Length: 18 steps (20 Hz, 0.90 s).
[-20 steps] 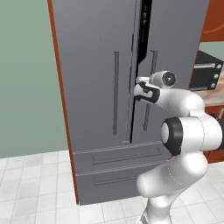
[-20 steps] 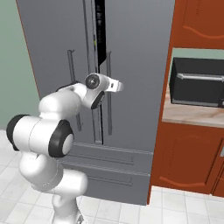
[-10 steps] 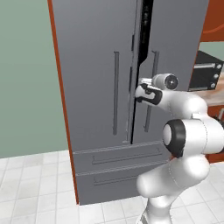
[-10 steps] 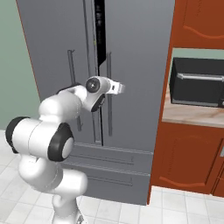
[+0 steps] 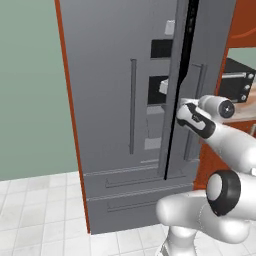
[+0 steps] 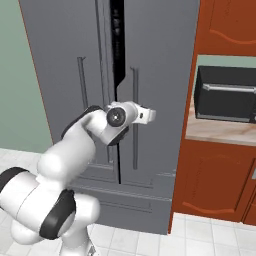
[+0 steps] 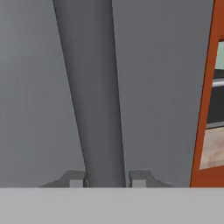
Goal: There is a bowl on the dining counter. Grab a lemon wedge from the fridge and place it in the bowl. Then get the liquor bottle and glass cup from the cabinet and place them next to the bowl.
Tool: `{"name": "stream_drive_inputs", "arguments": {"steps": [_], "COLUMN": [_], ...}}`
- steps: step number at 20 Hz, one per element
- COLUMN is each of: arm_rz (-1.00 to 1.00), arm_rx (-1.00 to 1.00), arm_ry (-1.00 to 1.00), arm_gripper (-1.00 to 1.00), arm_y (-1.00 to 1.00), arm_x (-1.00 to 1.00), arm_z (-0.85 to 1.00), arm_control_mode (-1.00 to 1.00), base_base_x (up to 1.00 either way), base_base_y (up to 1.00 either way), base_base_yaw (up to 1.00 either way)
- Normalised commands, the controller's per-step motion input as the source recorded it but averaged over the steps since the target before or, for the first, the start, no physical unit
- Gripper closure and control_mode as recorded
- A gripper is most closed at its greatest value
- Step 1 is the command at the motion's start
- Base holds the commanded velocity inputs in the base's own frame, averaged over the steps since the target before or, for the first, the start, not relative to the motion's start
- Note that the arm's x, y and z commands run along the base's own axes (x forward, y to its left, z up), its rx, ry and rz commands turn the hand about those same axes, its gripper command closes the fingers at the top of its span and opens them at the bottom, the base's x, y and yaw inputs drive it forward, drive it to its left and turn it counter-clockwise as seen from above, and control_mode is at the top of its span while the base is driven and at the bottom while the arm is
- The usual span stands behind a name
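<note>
Gripper [image 7: 106, 179] now clamped on right fridge door handle [image 7: 93, 92], door [image 5: 205, 60] newly ajar.

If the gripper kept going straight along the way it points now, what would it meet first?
The gripper already straddles the fridge door handle, fingertips either side. Pushing straight on, it would most likely meet the grey fridge door right behind the handle, though the gap's depth is unclear.

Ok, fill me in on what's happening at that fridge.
The robot arm is working on opening the fridge. Its claw is closed around the vertical handle of the right door, one fingertip on each side of the bar. That door stands slightly ajar, with a dark gap between the two doors. A microwave sits on the counter to the right. Nothing has been taken out yet.
</note>
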Motion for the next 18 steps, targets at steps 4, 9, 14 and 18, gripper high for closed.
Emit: {"name": "stream_drive_inputs", "arguments": {"steps": [4, 9, 14, 18], "arm_rz": [0.00, -0.01, 0.00, 0.00], "arm_rx": [0.00, 0.00, -0.01, -0.02], "arm_ry": [0.00, 0.02, 0.03, 0.00], "arm_gripper": [1.00, 1.00, -1.00, -1.00], "arm_y": [-1.00, -1.00, -0.23, 0.51], "arm_x": [-1.00, -1.00, -0.77, -0.81], "arm_z": [0.00, 0.00, 0.00, 0.02], "arm_control_mode": [-1.00, -1.00, -1.00, -1.00], "base_base_x": [0.00, 0.00, 0.00, 0.00], "base_base_y": [0.00, 0.00, 0.00, 0.00], "base_base_yaw": [0.00, 0.00, 0.00, 0.00]}}
